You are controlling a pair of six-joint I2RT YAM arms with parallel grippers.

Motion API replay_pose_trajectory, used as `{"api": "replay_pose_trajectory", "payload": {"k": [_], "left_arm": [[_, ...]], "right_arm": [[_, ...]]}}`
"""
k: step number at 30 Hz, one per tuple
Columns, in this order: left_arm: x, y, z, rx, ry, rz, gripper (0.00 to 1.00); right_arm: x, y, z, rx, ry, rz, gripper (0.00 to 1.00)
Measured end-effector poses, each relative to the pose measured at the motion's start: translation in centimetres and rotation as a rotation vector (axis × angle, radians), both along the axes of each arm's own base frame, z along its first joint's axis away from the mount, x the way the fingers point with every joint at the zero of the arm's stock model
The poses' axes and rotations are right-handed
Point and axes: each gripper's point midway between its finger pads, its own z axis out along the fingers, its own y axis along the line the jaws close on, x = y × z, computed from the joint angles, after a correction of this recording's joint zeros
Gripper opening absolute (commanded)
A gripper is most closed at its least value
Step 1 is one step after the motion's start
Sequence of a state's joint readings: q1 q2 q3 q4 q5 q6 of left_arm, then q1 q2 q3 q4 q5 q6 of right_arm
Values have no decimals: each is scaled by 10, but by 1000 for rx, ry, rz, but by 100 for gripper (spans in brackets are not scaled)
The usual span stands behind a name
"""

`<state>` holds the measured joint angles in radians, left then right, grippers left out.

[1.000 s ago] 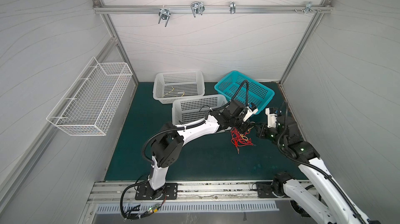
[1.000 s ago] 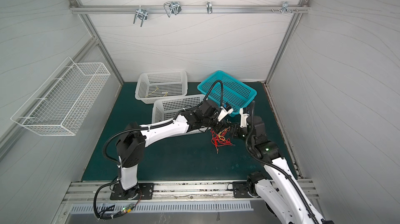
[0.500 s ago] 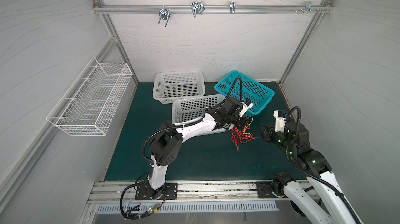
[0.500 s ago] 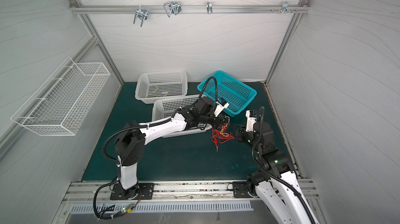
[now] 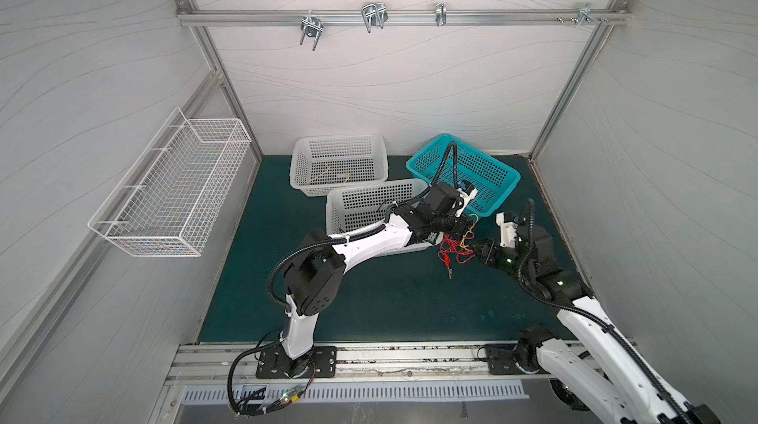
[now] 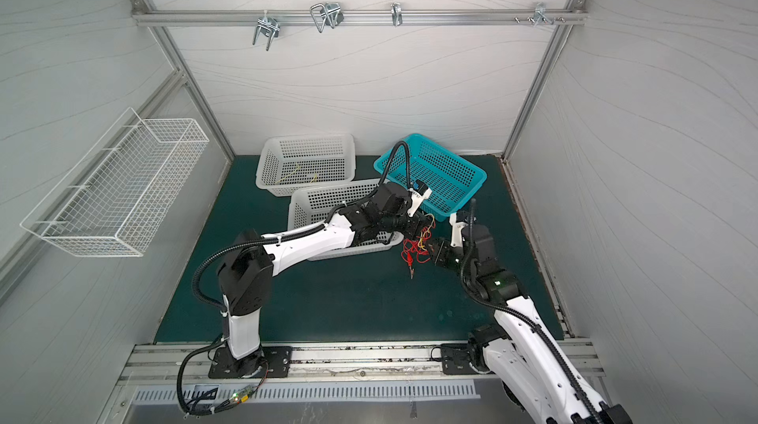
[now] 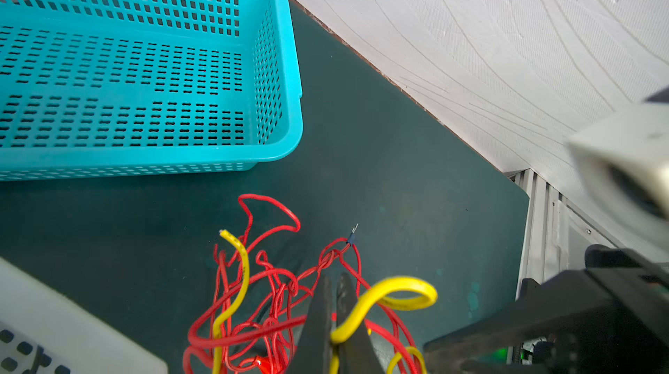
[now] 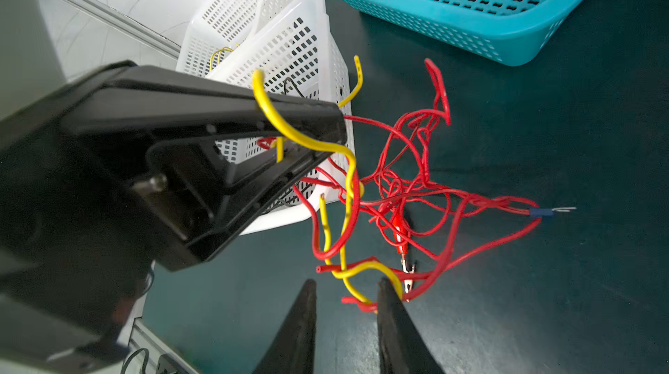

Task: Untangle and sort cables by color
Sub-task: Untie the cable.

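Note:
A tangle of red cables [image 5: 453,247] [image 6: 414,247] with yellow cables through it lies on the green mat in front of the teal basket. My left gripper [image 7: 333,278] [image 5: 465,229] is shut on a yellow cable [image 7: 391,292], holding it above the red cables [image 7: 275,281]. My right gripper [image 8: 347,281] [image 5: 476,251] is open at the tangle's near edge. A yellow loop [image 8: 365,266] and red strands [image 8: 409,187] lie at its fingertips, not pinched. A red clip [image 8: 398,234] sits in the tangle.
The teal basket [image 5: 463,171] stands at the back right. A white basket [image 5: 369,200] is beside the left arm, with a thin black wire [image 8: 291,86] in it. A farther white basket [image 5: 340,159] holds yellow cables [image 5: 328,174]. A wire rack [image 5: 176,188] hangs on the left wall.
My right gripper opened, pulled back toward the right wall, then came in again to the tangle. The left gripper stayed shut on the yellow cable and shifted only slightly.

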<state>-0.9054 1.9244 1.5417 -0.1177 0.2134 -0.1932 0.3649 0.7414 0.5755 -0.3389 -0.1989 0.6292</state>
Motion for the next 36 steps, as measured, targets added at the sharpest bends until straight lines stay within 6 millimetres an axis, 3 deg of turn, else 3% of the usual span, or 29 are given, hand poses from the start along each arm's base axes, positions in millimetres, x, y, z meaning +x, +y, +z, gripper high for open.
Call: {"api": "replay_pose_trajectory", "payload": {"k": [10, 18, 23, 28, 36], "left_arm": [[1, 1, -2, 14, -6, 12, 0], [3, 2, 0, 15, -15, 17, 0], [4, 3, -1, 23, -23, 26, 0], [5, 5, 3, 40, -26, 27, 0], [13, 10, 16, 25, 8, 45, 0]], "right_arm": [[13, 6, 8, 64, -37, -22, 30], [23, 7, -3, 61, 3, -49, 0], [24, 4, -8, 44, 20, -65, 0], [17, -11, -8, -12, 18, -111, 0], [6, -52, -21, -129, 56, -237, 0]]}}
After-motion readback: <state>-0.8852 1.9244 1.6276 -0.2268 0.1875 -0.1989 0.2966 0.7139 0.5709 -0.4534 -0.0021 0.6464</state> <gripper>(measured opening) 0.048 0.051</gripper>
